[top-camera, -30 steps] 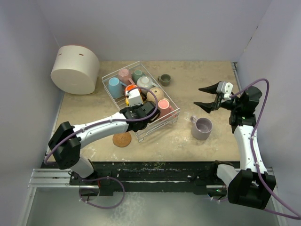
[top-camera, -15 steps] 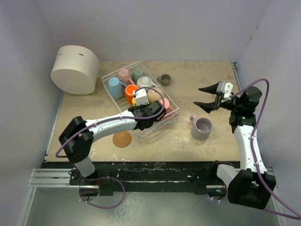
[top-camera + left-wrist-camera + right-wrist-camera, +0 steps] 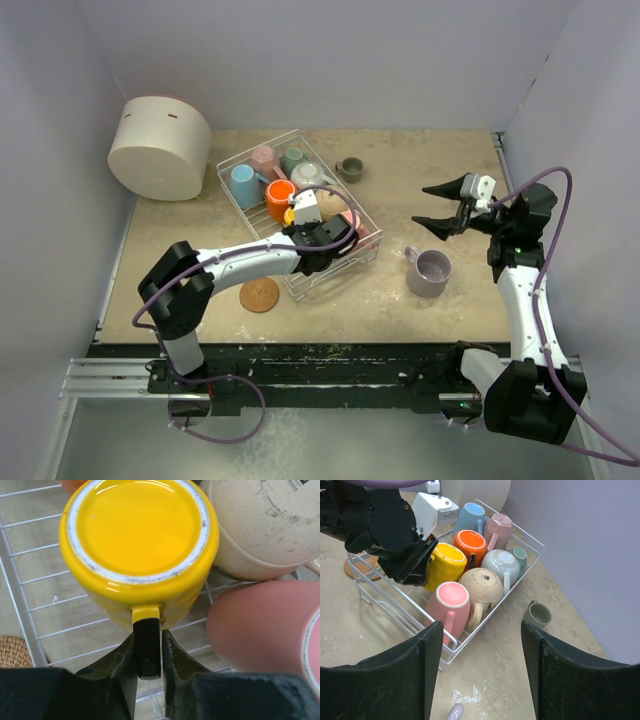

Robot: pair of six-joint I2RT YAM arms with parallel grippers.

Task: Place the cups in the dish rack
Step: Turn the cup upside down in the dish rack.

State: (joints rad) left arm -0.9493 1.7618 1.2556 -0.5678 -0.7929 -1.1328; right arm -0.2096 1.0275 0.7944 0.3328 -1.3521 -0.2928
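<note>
**Yellow mug held at rack, release pending: hazards noted**

Outside the rack on the left, the cork coaster (image 3: 259,295) lies just beside the near corner of the dish rack (image 3: 330,278). It is no part of the load.

The left gripper (image 3: 148,645) is nearly closed. The handle of the yellow mug (image 3: 137,525) is pinched between its two fingers, and the mug is held base-up inside the rack over the wire floor. Whether its rim already rests on the wires cannot be told.

- Risk 1: if the mug is released while tilted or unsupported, it may roll against the pink mug (image 3: 260,625) just beside it.
- Risk 2: the beige mug (image 3: 255,525) sits close behind, and the orange mug (image 3: 279,194) is near the wrist. Either could be knocked by a sideways withdrawal.
- Risk 3: the fingers sit low near the wires, so the rack could be snagged and dragged as they open or lift.

Further right, the olive-grey cup (image 3: 349,169) stands on the table just outside the far rim, and the lilac mug (image 3: 431,272) stands upright well apart from the rack. Both remain to be loaded, and the free space in the rack is judged tight.

The right gripper (image 3: 420,205) is spread wide and empty, and it hangs above the table near the lilac mug.
</note>
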